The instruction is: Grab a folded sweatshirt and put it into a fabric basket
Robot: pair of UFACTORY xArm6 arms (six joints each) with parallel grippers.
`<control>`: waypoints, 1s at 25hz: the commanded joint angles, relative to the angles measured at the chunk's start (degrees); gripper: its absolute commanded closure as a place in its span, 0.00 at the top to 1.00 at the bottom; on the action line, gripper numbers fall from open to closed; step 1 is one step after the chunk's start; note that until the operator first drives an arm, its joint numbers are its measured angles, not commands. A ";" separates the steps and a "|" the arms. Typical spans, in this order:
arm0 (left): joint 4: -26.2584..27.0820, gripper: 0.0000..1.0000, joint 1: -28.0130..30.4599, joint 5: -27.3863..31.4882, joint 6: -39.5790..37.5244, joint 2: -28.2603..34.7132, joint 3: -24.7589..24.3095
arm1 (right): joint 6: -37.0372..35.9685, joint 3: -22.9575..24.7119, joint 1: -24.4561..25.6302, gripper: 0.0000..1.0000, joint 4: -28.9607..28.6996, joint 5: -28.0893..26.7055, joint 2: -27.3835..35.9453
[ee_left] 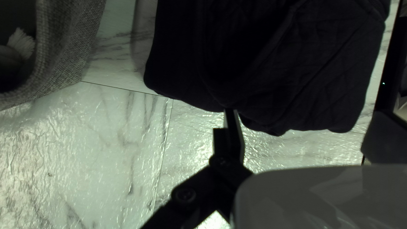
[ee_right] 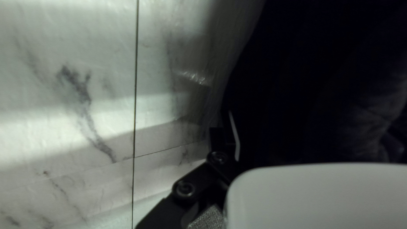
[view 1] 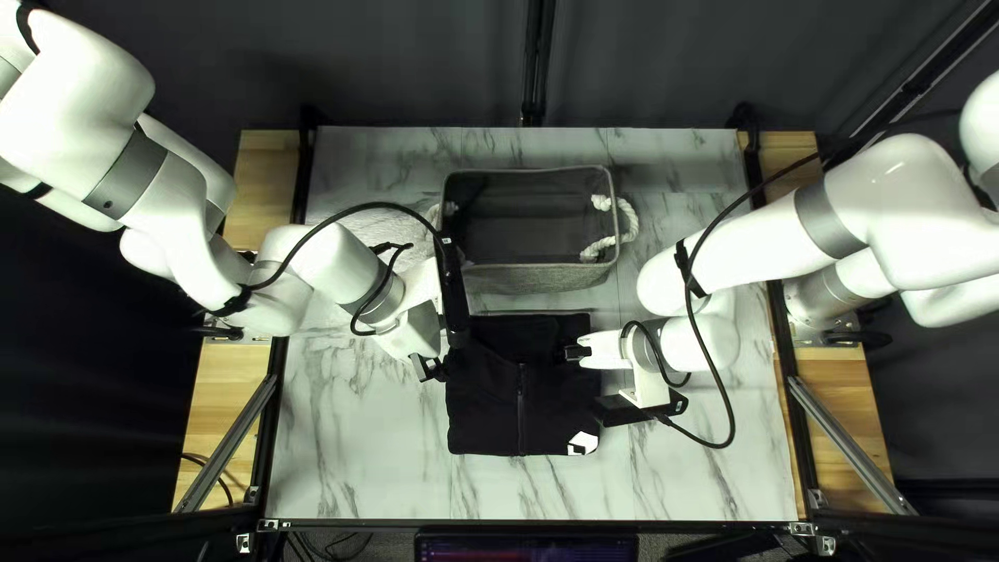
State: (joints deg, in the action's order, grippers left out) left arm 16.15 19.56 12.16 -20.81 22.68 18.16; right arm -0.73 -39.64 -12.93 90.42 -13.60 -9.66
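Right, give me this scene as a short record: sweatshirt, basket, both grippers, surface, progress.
sweatshirt: black, folded flat, with a zip and a white patch at its near right corner in the top left view
basket: gray fabric, upright beyond the sweatshirt, a pale rope handle on its right side
left gripper: at the sweatshirt's left edge
right gripper: at its right edge
surface: marble-patterned table
progress: sweatshirt outside the basket
grip on sweatshirt: cannot tell
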 commanded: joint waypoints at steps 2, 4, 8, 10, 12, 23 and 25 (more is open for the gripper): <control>-0.16 1.00 0.02 -0.09 -0.21 0.09 -0.15 | -0.16 0.12 0.57 0.00 0.29 0.43 0.26; -0.45 1.00 0.06 -0.03 -0.52 0.20 -0.18 | -0.32 -0.23 0.73 0.00 0.25 0.62 -0.17; -1.15 1.00 0.25 -0.23 -1.30 0.33 -0.30 | -1.71 -0.28 0.92 0.00 -0.95 0.85 -0.25; 0.70 1.00 0.29 -0.96 0.54 -0.79 0.02 | -2.40 0.50 0.98 0.00 -1.55 0.86 0.73; 2.72 1.00 0.27 -1.39 2.66 -2.30 0.85 | -2.42 1.01 0.91 0.00 -1.67 0.75 1.25; 9.11 1.00 -0.12 -5.90 6.71 -12.95 4.97 | -2.07 1.96 0.34 0.00 -2.34 0.24 2.16; 8.14 1.00 -0.48 -5.74 5.73 -14.30 5.91 | -2.55 1.94 0.29 0.00 -2.82 0.21 2.17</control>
State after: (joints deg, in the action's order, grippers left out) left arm 24.82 19.52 6.41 -14.40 10.15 22.77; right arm -2.92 -37.67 -12.59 87.97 -13.35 -7.49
